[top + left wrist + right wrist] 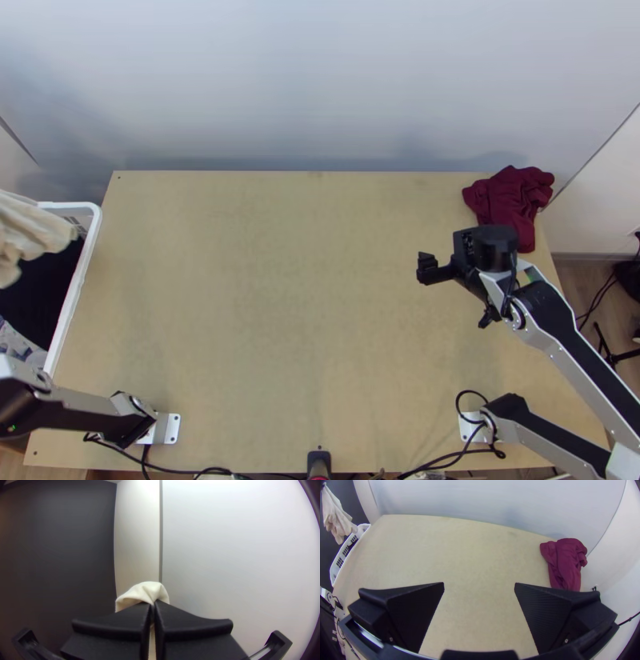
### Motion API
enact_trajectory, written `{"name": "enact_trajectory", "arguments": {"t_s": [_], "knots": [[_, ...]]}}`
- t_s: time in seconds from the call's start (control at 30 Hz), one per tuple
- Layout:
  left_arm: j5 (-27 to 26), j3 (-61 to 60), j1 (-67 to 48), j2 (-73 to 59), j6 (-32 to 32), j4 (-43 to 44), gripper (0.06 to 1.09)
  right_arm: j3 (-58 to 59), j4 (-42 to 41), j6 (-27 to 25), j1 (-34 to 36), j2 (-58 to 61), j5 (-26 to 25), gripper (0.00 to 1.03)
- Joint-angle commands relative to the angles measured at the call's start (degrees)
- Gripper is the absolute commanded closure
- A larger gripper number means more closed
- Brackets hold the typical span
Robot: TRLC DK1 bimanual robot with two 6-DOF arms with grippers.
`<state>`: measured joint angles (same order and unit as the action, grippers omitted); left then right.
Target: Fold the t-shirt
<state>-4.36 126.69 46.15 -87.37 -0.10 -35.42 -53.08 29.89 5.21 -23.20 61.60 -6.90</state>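
At frame left, the cream cloth (32, 230) hangs from the closed left hand (152, 605), left of the counter (280, 320) (the right hand (479, 584), well apart, is open).

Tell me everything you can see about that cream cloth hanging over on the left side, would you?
The cream cloth is plain, soft-looking and thin, and hangs bunched in loose, uneven folds, narrow at the top and wider below. The left arm's jaws are closed on it, with a small rounded fold poking out past their tips. It hangs by the white basket, overlapping it in the top view; whether they touch I can't tell. Nor can I make out sleeves or a collar.
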Motion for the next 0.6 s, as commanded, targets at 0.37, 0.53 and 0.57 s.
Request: {"name": "enact_trajectory", "arguments": {"t_s": [0.37, 0.53, 0.57], "knots": [[2.4, -27.6, -28.6, 22.4, 18.6, -2.9, 1.05, 4.6, -0.6, 0.2, 0.5, -5.4, 0.0, 0.05], [2.9, -34.1, -36.7, 28.0, 19.9, -2.7, 1.05, 6.2, -0.6, 0.2, 0.7, -7.2, 0.0, 0.05], [3.6, -34.8, -38.6, 28.5, 19.8, -2.7, 1.05, 6.6, -0.5, 0.2, 0.8, -7.6, 0.0, 0.05]]}}
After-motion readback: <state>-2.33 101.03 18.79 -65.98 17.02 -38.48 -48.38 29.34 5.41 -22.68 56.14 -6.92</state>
